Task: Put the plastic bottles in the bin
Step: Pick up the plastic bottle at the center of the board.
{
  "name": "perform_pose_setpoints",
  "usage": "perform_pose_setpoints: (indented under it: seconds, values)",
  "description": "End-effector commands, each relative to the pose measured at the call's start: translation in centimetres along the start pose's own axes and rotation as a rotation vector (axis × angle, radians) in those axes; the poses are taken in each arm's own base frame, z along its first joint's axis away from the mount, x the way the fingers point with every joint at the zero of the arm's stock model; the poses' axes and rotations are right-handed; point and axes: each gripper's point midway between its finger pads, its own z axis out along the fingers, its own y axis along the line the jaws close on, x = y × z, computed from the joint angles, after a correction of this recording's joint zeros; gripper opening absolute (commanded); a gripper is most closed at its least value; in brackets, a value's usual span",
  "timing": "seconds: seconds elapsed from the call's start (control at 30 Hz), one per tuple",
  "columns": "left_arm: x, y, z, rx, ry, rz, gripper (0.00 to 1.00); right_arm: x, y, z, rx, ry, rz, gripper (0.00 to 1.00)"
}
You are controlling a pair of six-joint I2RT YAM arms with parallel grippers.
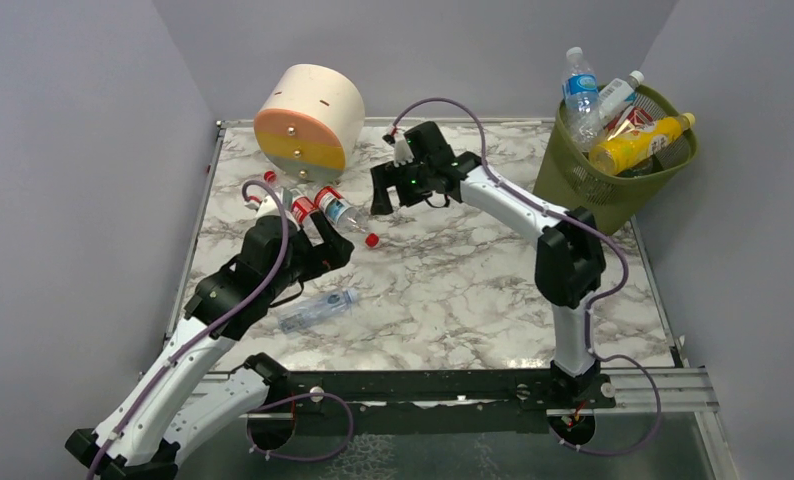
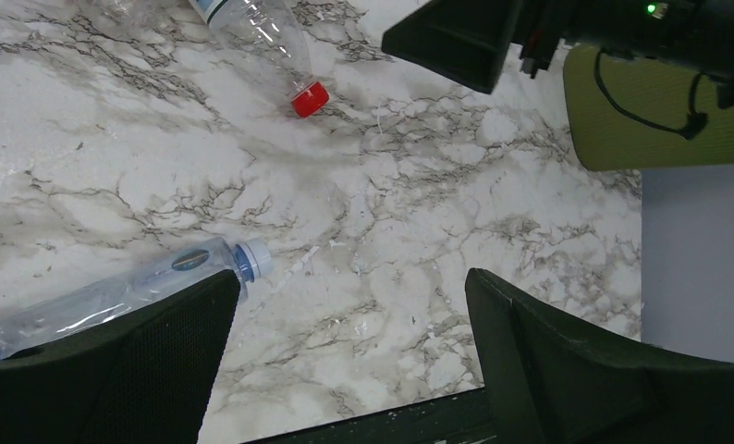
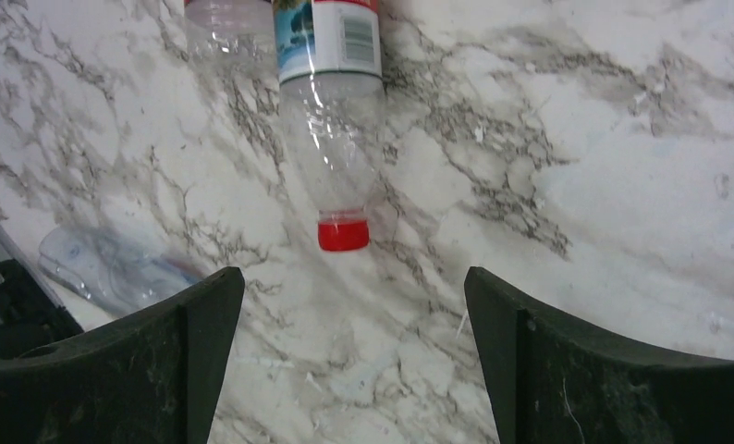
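Observation:
The olive-green bin (image 1: 585, 183) stands at the back right, with several plastic bottles inside, among them an orange one (image 1: 638, 143) and a clear blue-labelled one (image 1: 580, 95). A clear bottle with a red cap (image 3: 331, 120) lies on the marble just ahead of my right gripper (image 3: 354, 274), which hangs open and empty above it (image 1: 393, 200). One more red-capped bottle lies to its left. My left gripper (image 2: 352, 277) is open over bare marble (image 1: 325, 245). Partly hidden behind its left finger lies a clear bottle with a white cap (image 2: 114, 296), which also shows from above (image 1: 318, 308).
A cream, orange and yellow round drawer box (image 1: 308, 115) stands at the back left, close to the red-capped bottles. Grey walls close in the table on three sides. A black rail (image 1: 423, 385) runs along the near edge.

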Motion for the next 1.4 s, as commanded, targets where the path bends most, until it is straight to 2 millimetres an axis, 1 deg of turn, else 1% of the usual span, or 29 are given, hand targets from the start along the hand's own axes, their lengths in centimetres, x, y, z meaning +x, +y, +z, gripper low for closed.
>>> perform_pose_setpoints:
  seconds: [0.0, 0.17, 0.27, 0.37, 0.5, 0.67, 0.7, 0.77, 0.87, 1.03, 1.07, 1.1, 1.23, 1.27, 1.37]
  values:
    - [-0.3, 1.0, -0.9, -0.024, -0.031, -0.001, 0.99, -3.1, 2.3, 2.5, -0.024, -0.066, -0.113, 0.91]
    - [-0.1, 1.2, -1.3, -0.017, -0.028, 0.014, 0.99, -2.9, 3.4, 6.1, -0.022, -0.058, -0.148, 0.9]
    - [0.2, 1.3, -1.4, -0.011, -0.021, 0.015, 0.99, -2.4, 3.7, 8.2, -0.009, -0.057, -0.173, 0.9]
    - [0.7, 1.4, -1.3, -0.005, -0.003, 0.021, 0.99, -2.1, 3.5, 9.9, 0.016, -0.067, -0.171, 0.9]
    - [0.9, 1.5, -1.6, 0.001, -0.006, 0.024, 0.99, -2.4, 2.5, 11.7, 0.094, -0.101, -0.171, 0.91]
    - [1.2, 1.8, -1.6, -0.004, 0.003, 0.031, 0.99, -2.6, 1.9, 13.9, 0.106, -0.123, -0.158, 0.93]
    - [1.3, 1.8, -1.6, -0.004, 0.005, 0.035, 0.99, -2.1, 1.7, 14.7, 0.11, -0.109, -0.156, 0.93]
    - [1.2, 1.9, -1.6, -0.007, 0.005, 0.038, 0.99, -1.9, 1.7, 15.4, 0.106, -0.097, -0.155, 0.93]
    - [1.3, 1.9, -1.6, -0.007, 0.007, 0.044, 0.99, -1.7, 1.8, 16.1, 0.094, -0.101, -0.159, 0.93]
    - [1.5, 2.0, -1.3, -0.015, 0.019, 0.051, 0.99, -0.4, 1.3, 17.0, 0.096, -0.067, -0.16, 0.93]
    - [1.5, 2.0, -1.2, -0.017, 0.022, 0.053, 0.99, -0.1, 1.2, 17.1, 0.097, -0.06, -0.162, 0.91]
    - [1.5, 2.0, -1.2, -0.018, 0.022, 0.055, 0.99, 0.1, 1.1, 17.0, 0.098, -0.056, -0.162, 0.87]
    - [1.4, 1.8, -0.9, -0.016, 0.025, 0.053, 0.99, 0.1, 1.2, 15.9, 0.102, -0.064, -0.167, 0.58]
    - [1.4, 1.7, -0.9, -0.014, 0.025, 0.054, 0.99, 0.2, 1.2, 15.4, 0.107, -0.064, -0.169, 0.54]
    - [1.4, 1.7, -0.7, -0.015, 0.02, 0.042, 0.99, 0.0, 1.4, 13.3, 0.122, -0.07, -0.176, 0.53]
